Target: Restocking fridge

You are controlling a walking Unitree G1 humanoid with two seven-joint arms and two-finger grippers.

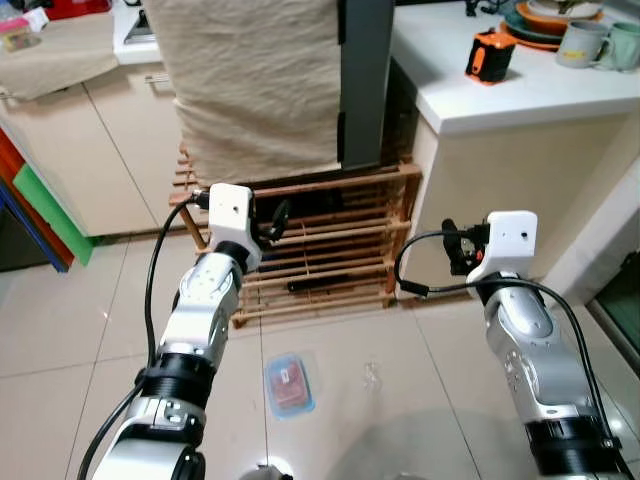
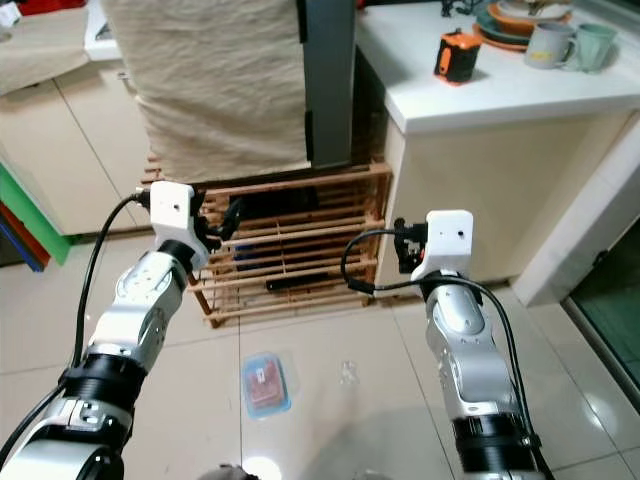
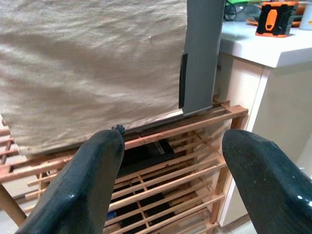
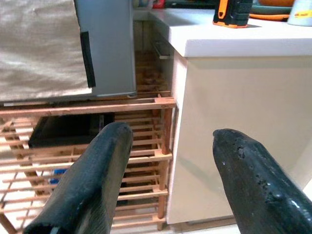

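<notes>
Straight ahead stood the cloth-draped fridge (image 1: pixel 370 80) on its wooden rack (image 1: pixel 330 250); left gripper (image 3: pixel 168 180) nearer, both grippers, right gripper (image 4: pixel 170 180) included, spread and empty.

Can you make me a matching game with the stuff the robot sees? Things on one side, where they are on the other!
Things:
1. blue-lidded food box
2. orange and black tool
3. beige cloth
4. left claw

Where or how:
A. draped over the grey fridge
B. open, holding nothing, in front of the wooden rack
C. lying on the tiled floor
D. standing on the white counter

Pairs: 1-C, 2-D, 3-A, 4-B
</notes>
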